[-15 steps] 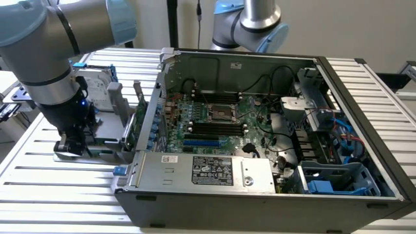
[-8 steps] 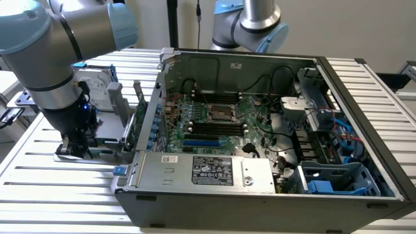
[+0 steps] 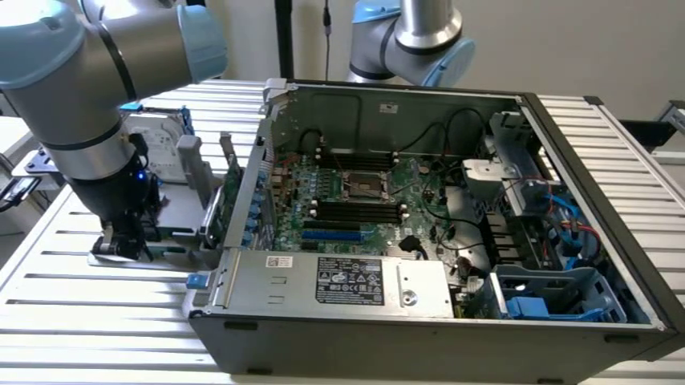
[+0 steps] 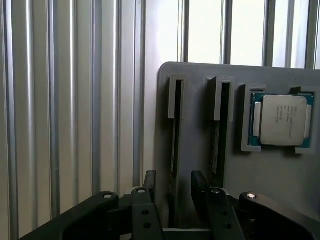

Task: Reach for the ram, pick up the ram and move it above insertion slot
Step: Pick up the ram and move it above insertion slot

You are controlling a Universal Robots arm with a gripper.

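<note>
1. Straddling the ram [image 4: 173,150], the jaws stand open, with one finger [image 4: 200,190] on each side of the thin board and neither seen to press it. I judge this to be the reach, with the grip not yet made.
2. The ram stands on edge in a narrow slot of a gray holder [image 4: 195,100], which leaves its long sides free for a pinch from above.
3. A second stick [image 4: 215,145] fills the neighbouring slot, and a processor [image 4: 282,119] lies flat in a square recess just beside that.
4. In the exterior view the holder sits on the slatted desk [image 3: 107,289] at that view's left, beside the open computer case [image 3: 428,337], with the arm [image 3: 96,160] down over it.
5. Farthest off, inside the case, the motherboard's dark memory slots [image 3: 358,210] look unfilled, well apart from the ram.
</note>
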